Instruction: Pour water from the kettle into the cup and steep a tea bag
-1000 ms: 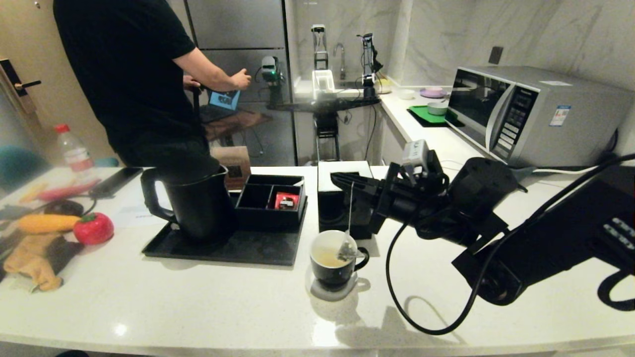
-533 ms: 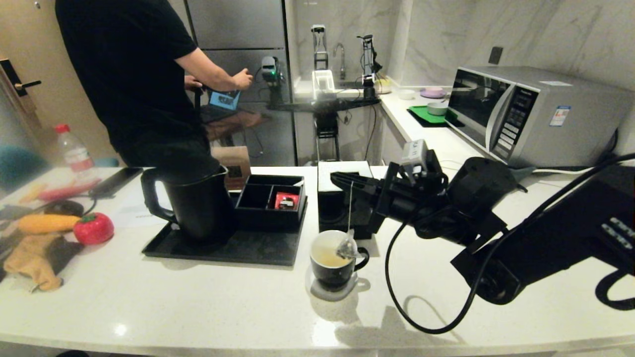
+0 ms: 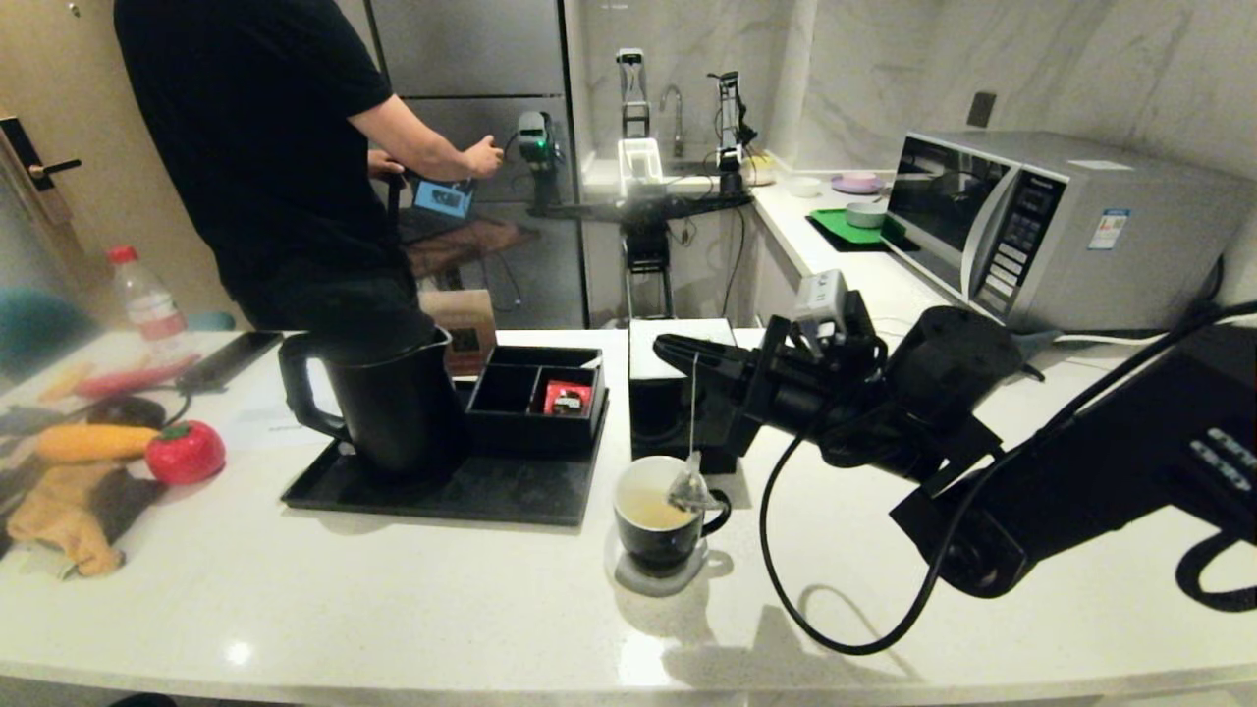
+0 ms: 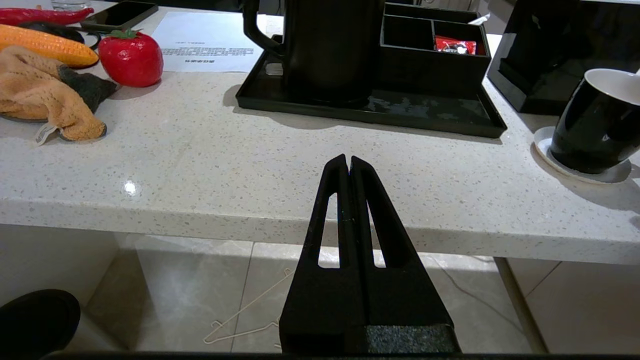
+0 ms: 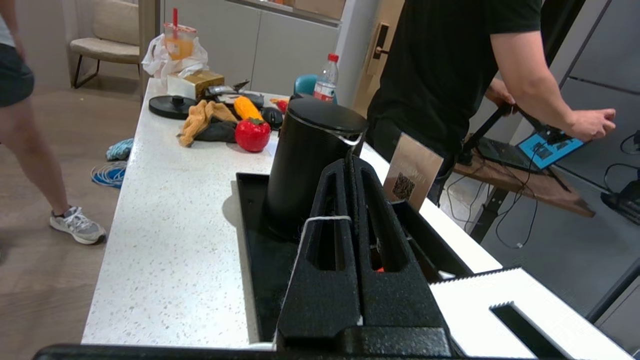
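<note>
Kettle [image 3: 393,403] on tray [image 3: 442,496] w/ organiser box [image 3: 535,398] (left of cup [image 3: 660,516])

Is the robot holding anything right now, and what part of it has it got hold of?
Yes. The right hand pinches the tea bag by its string, so the bag dangles at the cup. The left hand holds nothing.

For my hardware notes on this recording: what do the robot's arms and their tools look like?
Both are matte black. Each tool, the left tool and the right tool, has two long tapering fingers with slotted cut-outs and a grainy texture. The right arm is bulky, with a loose black cable looping under it and a small grey box on its wrist.
</note>
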You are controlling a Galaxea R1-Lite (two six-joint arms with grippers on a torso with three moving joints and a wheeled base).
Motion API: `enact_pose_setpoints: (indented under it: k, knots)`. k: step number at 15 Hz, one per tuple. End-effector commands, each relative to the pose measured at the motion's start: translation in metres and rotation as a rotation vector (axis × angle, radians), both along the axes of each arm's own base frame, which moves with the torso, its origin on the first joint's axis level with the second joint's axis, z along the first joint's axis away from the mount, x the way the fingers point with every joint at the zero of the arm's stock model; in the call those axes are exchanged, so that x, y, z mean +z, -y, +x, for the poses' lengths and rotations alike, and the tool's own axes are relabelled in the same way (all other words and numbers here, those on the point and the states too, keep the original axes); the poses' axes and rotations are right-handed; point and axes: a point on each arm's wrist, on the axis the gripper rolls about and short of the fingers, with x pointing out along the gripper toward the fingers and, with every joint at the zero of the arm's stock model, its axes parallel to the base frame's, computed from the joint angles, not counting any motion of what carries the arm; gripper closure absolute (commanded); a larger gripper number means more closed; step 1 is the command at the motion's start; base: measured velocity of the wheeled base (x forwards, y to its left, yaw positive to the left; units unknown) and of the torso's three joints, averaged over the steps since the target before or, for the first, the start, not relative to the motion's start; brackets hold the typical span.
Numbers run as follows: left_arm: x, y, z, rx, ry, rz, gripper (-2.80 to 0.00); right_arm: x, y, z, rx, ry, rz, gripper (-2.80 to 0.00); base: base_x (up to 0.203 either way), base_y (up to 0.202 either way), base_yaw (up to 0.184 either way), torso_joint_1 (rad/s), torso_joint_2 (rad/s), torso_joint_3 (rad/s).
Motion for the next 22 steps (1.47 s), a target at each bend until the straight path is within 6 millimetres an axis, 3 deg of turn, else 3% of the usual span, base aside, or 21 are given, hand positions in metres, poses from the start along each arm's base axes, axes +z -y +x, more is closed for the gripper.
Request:
enact_pose_setpoints:
  k: [1,13,18,22]
  knots:
    - [0.0,0.0,0.0,0.001,0.001,-0.001,0.0,0.007,0.0,-0.001,0.005,0.052,0.03,0.0,0.0,0.0,0.0,0.0,0.0,0.0]
    - [0.0,0.0,0.0,0.001,0.001,-0.001,0.0,0.026,-0.004,0.009,0.014,0.081,0.083,0.0,0.0,0.0,0.0,0.0,0.0,0.0]
    - [0.0,0.0,0.0,0.001,0.001,-0.001,0.0,0.042,-0.004,0.024,0.005,0.111,0.123,0.0,0.0,0.0,0.0,0.0,0.0,0.0]
    - [0.0,0.0,0.0,0.001,0.001,-0.001,0.0,0.058,0.002,0.046,-0.032,0.139,0.135,0.0,0.0,0.0,0.0,0.0,0.0,0.0]
